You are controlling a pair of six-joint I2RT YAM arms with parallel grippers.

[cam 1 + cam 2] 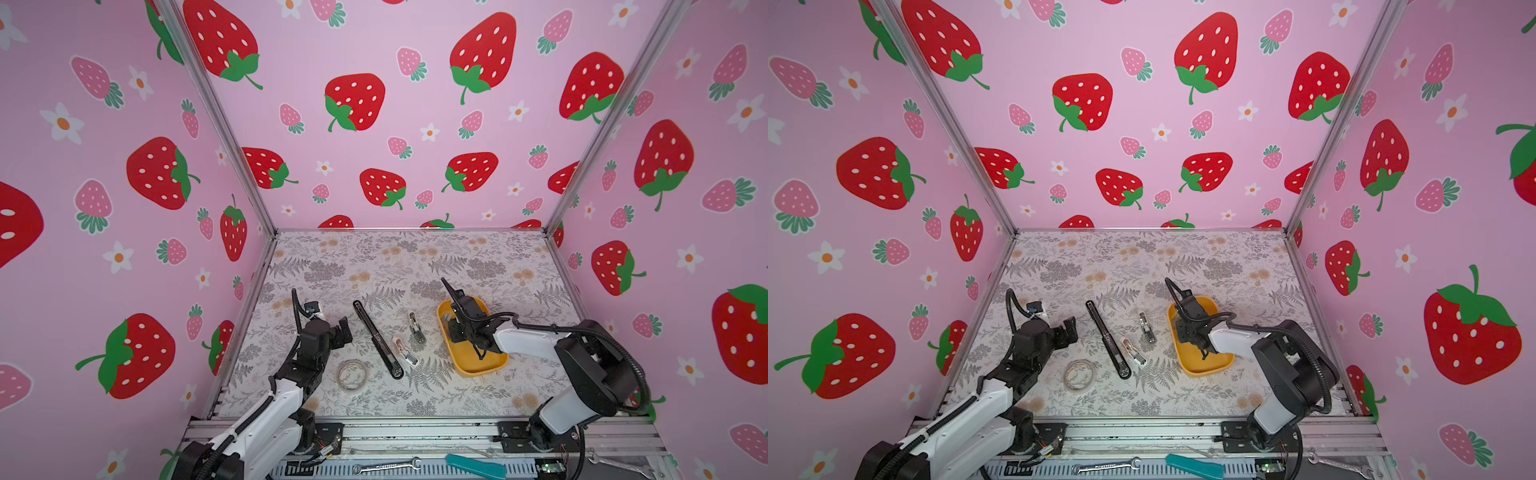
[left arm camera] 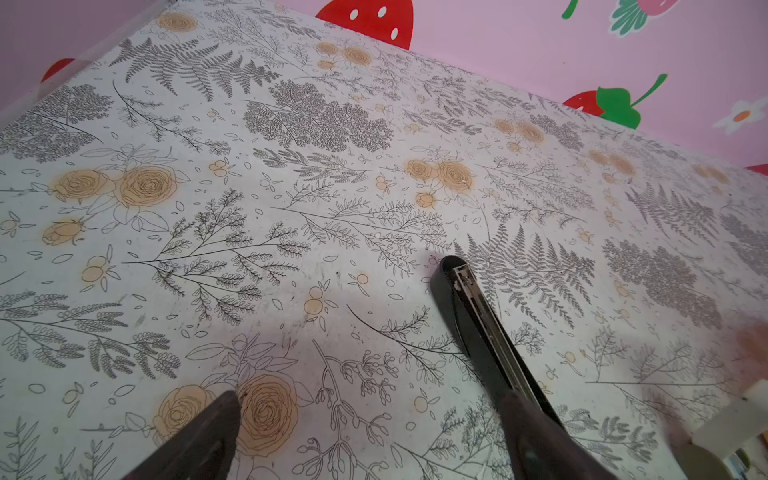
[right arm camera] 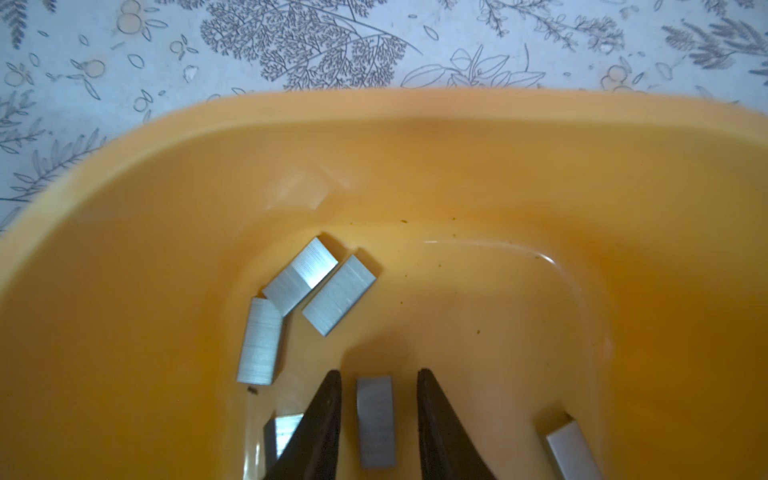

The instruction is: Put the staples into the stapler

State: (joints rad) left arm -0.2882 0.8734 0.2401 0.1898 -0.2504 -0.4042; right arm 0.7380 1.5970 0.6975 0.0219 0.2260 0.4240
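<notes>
Pink strawberry walls (image 1: 374, 104) close in a desk (image 1: 374, 266) covered in a grey fern and rose print. At its right side the right pincer (image 3: 379, 373) reaches down into a yellow tray (image 3: 415, 108). Its two dark fingers (image 3: 328, 415) are drawn narrow, one on each side of a single staple strip (image 3: 375, 422). A thin gap shows on both sides, so nothing is gripped. The other staples (image 3: 300, 276) lie flat on the tray floor. Three are bunched just beyond the fingertips, and one more lies to either side of the fingers.

The left pincer (image 1: 343, 328) hangs over the left part of the desk, spread wide and empty. Just beside it a long black stapler (image 1: 378, 340) lies opened out flat with its channel up, well apart from the tray.
</notes>
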